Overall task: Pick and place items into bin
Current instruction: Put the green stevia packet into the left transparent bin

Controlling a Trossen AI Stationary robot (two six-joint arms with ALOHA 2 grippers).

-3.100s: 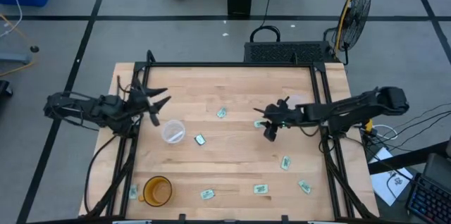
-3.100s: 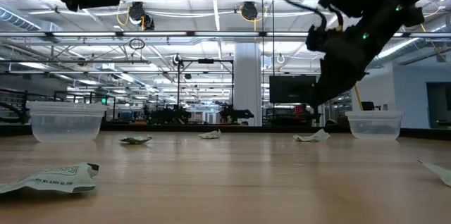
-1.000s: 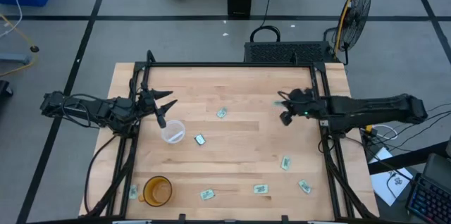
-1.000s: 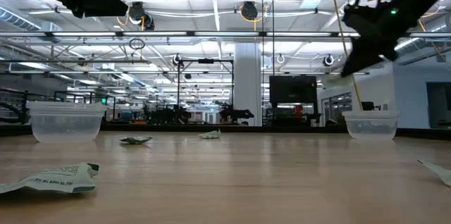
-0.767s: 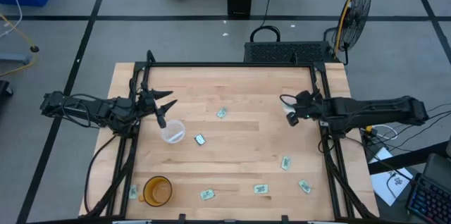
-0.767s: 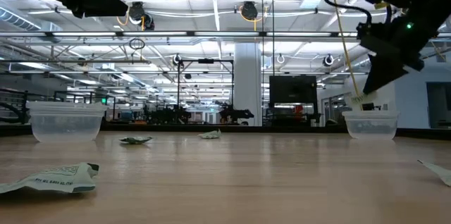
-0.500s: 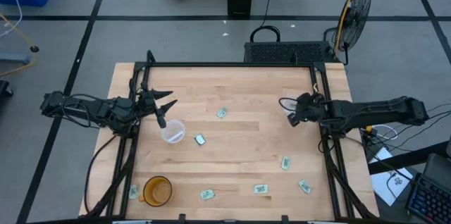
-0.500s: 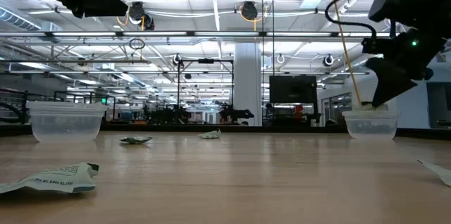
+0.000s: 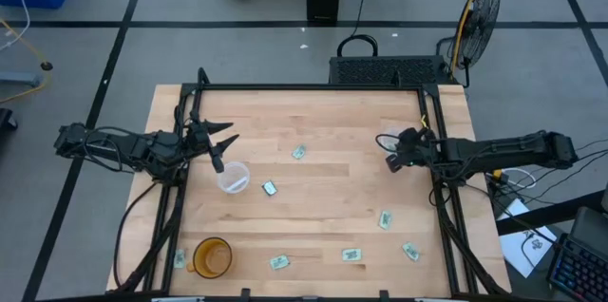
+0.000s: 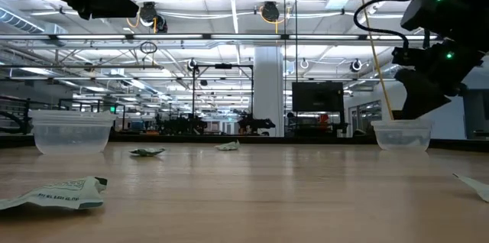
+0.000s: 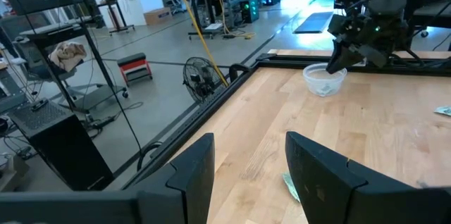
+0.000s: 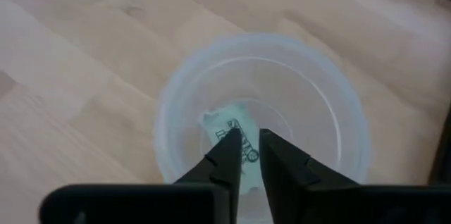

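Observation:
My right gripper (image 12: 246, 139) hangs fingers-down over a clear plastic cup (image 9: 389, 139) near the table's far right corner. Its fingers are a narrow gap apart. A pale green and white packet (image 12: 227, 127) lies on the cup's floor right under the fingertips. My left gripper (image 9: 218, 135) waits open above the table's left side, just beyond a second clear cup (image 9: 233, 177). Several more packets lie flat on the wood, among them one (image 9: 298, 152) mid-table, one (image 9: 270, 188) beside the left cup and one (image 9: 385, 218) toward the right. My right gripper points down into the cup, its fingertips (image 12: 231, 145) right over the packet on the cup's floor. Whether they touch the packet, I cannot tell.
An orange cup (image 9: 212, 256) stands near the front left corner. More packets (image 9: 352, 254) lie along the near edge. A black frame (image 9: 435, 122) runs along the table's sides. In the low view a crumpled packet (image 10: 61, 192) lies close in front.
My right gripper has moved toward the table's right edge and come down until it hangs over the clear cup at the far right.

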